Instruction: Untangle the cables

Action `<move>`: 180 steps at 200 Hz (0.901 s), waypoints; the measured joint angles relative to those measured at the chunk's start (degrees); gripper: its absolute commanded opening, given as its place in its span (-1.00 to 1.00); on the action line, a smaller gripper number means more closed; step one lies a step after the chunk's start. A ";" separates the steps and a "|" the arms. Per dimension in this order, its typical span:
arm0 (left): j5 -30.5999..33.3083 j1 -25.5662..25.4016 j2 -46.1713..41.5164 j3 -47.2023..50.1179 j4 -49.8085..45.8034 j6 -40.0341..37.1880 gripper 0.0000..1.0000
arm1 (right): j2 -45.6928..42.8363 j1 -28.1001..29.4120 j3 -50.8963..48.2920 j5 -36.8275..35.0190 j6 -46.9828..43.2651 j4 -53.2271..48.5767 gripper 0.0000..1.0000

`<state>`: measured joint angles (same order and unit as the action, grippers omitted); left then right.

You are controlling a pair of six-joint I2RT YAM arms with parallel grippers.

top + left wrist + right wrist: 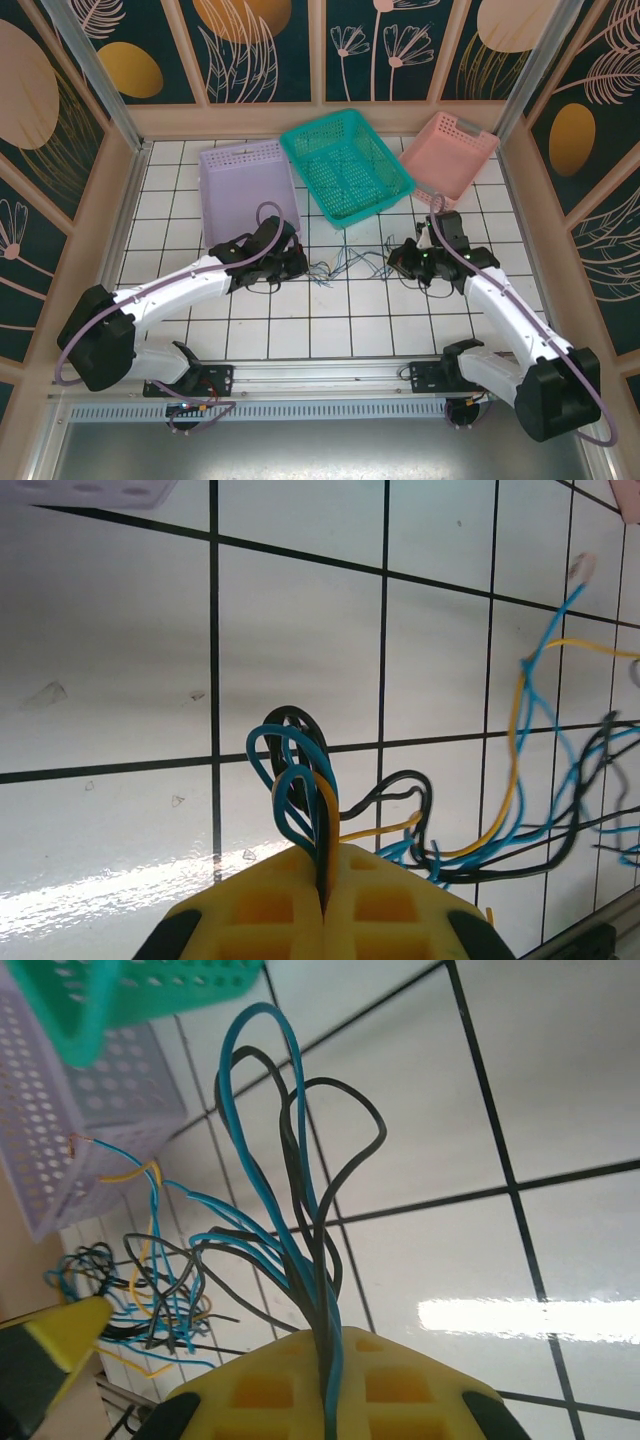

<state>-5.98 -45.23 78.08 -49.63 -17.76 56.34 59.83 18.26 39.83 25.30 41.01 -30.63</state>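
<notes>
The cables [345,264] are thin blue, black and yellow wires strung low over the white tiles between my two grippers. My left gripper [297,263] is shut on one end of them. In the left wrist view its yellow jaws [325,854] pinch a bunch of blue, black and yellow loops [296,765], and loose strands [545,810] trail off to the right. My right gripper [400,262] is shut on the other end. Its jaws [328,1340] clamp blue and black wires [290,1130] that loop upward, with a tangle [150,1280] further left.
A purple basket [245,190], a teal basket [345,165] and a pink basket [450,155] stand behind the cables. Tall walls stand on three sides of the tiled table [330,330]. A yellow fingertip [50,1345] of the left gripper sits beside the tangle.
</notes>
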 measured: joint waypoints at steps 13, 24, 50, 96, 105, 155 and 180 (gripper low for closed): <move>0.02 -0.33 0.31 -0.02 0.46 0.72 -1.00 | 0.79 0.44 -0.96 -0.35 -0.22 -0.04 -1.00; 0.02 -0.55 0.72 -0.02 0.87 1.05 -1.00 | 0.98 0.50 -1.79 -1.31 -0.26 -0.11 -1.00; 0.35 -0.94 1.16 0.02 0.81 1.84 -1.00 | 1.55 0.50 -3.02 -4.68 -0.24 -1.05 -0.85; 0.22 -0.96 1.20 1.97 1.66 3.15 -1.00 | 3.96 0.48 -3.23 -6.99 0.66 -0.98 -0.09; -0.11 -0.98 1.46 2.29 2.03 3.41 -1.00 | 4.09 0.48 -3.23 -6.84 0.57 -0.57 -0.01; -1.03 -1.46 2.71 2.34 4.85 5.07 -1.00 | 3.98 0.48 -2.91 -6.84 1.51 0.31 -0.06; -1.01 -1.51 2.73 2.38 5.16 5.53 -1.00 | 2.47 0.50 -3.56 -6.32 5.03 1.09 -0.21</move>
<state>-6.98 -46.74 80.82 -47.24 -12.60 61.87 62.30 18.76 36.27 18.98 46.04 -29.54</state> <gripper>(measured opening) 0.040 0.430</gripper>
